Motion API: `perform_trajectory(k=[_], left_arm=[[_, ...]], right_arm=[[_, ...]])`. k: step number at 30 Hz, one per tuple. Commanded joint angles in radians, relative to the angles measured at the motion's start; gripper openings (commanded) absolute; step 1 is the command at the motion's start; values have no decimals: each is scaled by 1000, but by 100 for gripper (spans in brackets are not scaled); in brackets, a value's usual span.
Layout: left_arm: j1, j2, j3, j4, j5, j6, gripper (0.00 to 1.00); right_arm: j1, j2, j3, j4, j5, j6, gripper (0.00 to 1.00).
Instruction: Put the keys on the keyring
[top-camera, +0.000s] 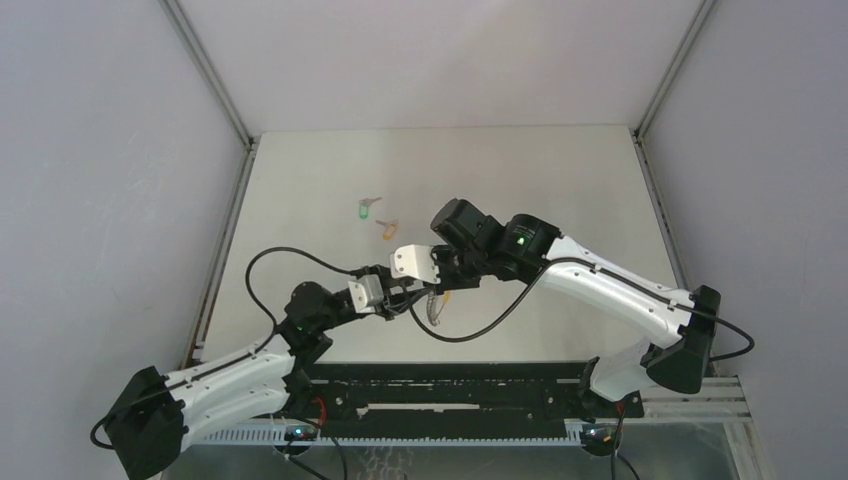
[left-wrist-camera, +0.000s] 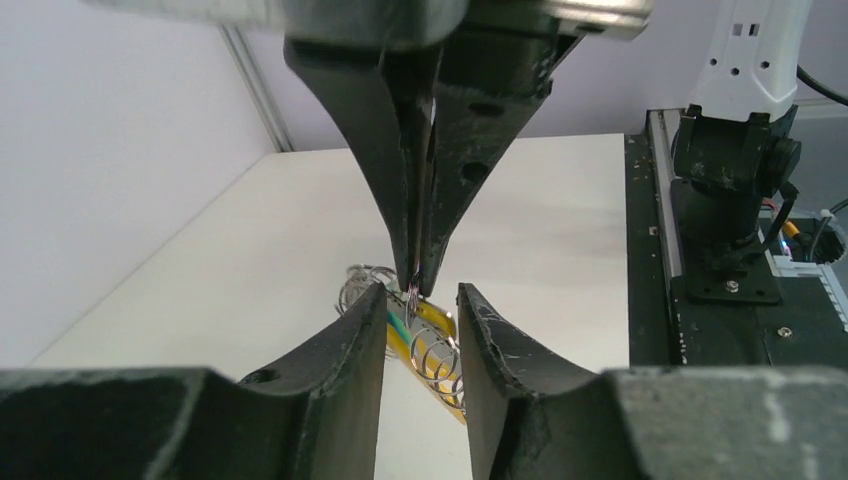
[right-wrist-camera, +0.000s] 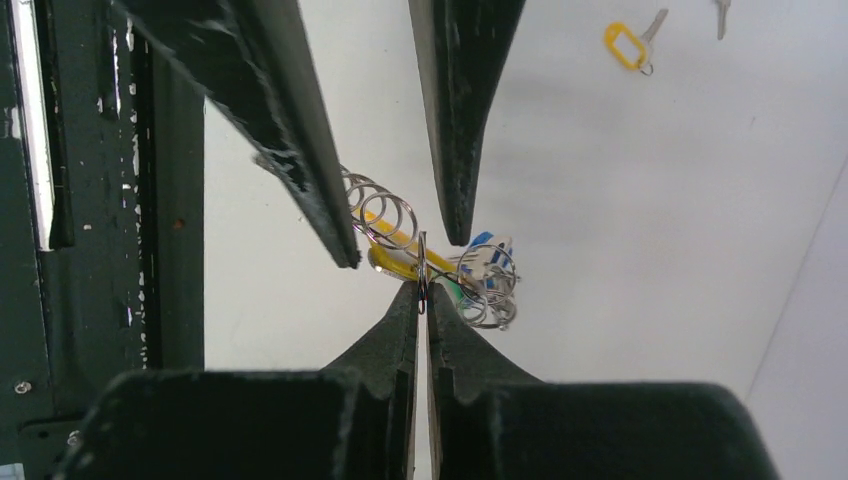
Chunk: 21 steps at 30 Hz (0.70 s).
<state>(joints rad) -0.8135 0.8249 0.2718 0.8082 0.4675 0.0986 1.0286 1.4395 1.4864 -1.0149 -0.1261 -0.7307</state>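
Observation:
The keyring (right-wrist-camera: 385, 218) is a silvery coil of wire loops with a yellow tag (left-wrist-camera: 437, 320) and a blue tag (right-wrist-camera: 484, 243), hanging above the table. My right gripper (right-wrist-camera: 423, 290) is shut on one of its wire loops. My left gripper (left-wrist-camera: 422, 292) stands open, its fingers (left-wrist-camera: 350, 345) either side of the coil and the yellow tag, tip to tip with the right gripper (left-wrist-camera: 420, 275). Two keys lie on the table farther back, one with a green tag (top-camera: 365, 211) and one with an orange tag (top-camera: 387, 229). The orange-tagged key (right-wrist-camera: 627, 44) also shows in the right wrist view.
Both arms meet over the near middle of the white table (top-camera: 560, 180). A black rail (top-camera: 450, 385) with the arm bases runs along the near edge. Grey walls close in the left, right and back sides. The right arm's base (left-wrist-camera: 735, 170) stands close to the right.

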Motion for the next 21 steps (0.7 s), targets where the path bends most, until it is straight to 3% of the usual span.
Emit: perform_trajectory(k=[1,21], left_arm=[[-5,42,47,97,26,14,34],[-4,86,51,128,10,7,24]], right_arm=[[27,-14,73,4,18,-33,0],[58,-18,75,17,-6,-45,0]])
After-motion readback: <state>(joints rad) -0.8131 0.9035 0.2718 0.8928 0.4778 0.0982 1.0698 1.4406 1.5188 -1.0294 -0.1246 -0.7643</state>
